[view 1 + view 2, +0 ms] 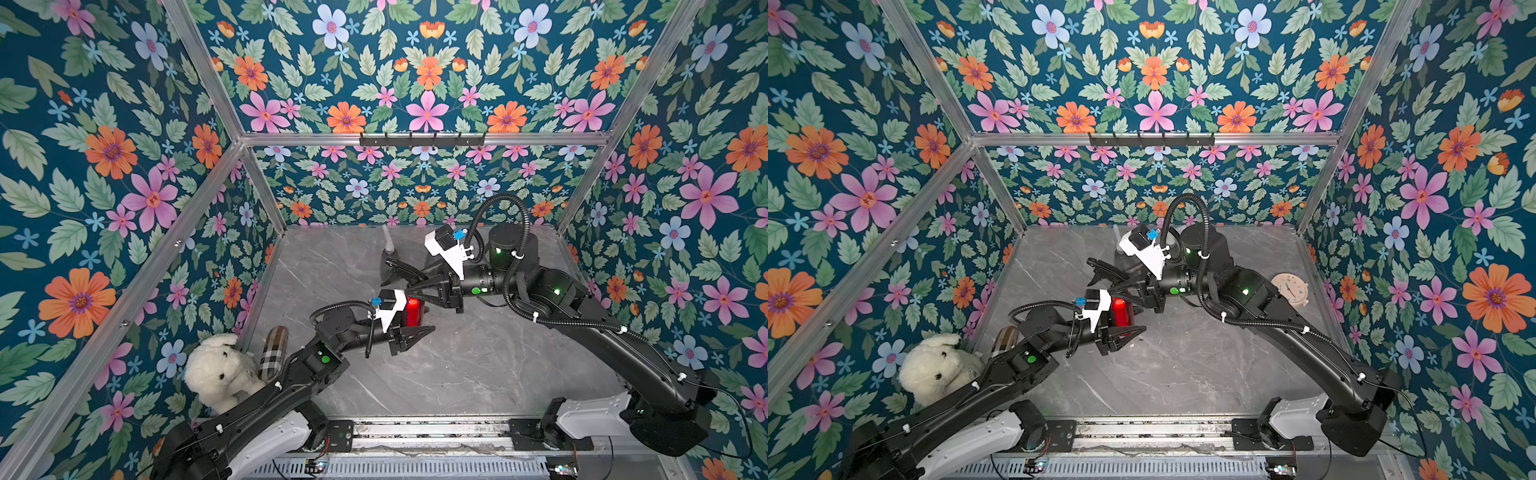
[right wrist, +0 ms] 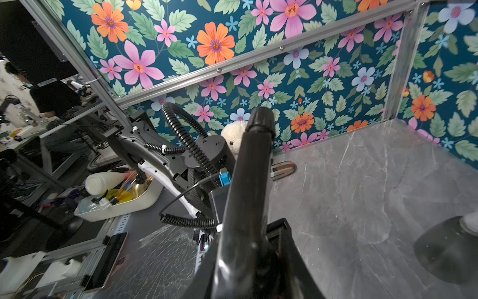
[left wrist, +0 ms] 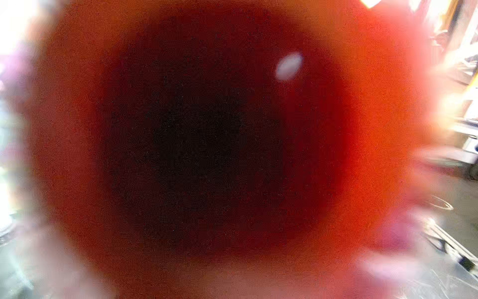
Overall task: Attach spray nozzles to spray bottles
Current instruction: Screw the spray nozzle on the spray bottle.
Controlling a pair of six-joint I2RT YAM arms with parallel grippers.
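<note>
plush toy (image 1: 218, 370): near left corner of the tabletop (image 1: 478, 365), plaid case (image 1: 274, 351) touching it
left gripper (image 1: 415, 332): mine, clenched on the red bottle (image 1: 414, 311), mid-tabletop; red fills my wrist view
black nozzle (image 1: 401, 269): just beyond the red bottle, toward the far edge
right gripper (image 1: 419, 286): mine, jaws grasping the black nozzle
grey bottle (image 2: 445, 248): by the far edge

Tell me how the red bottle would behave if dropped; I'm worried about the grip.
The red bottle looks glossy and smooth, so it would probably slide easily in the left gripper. It seems rounded, so on the flat marble table it would likely roll if it landed sideways.
</note>
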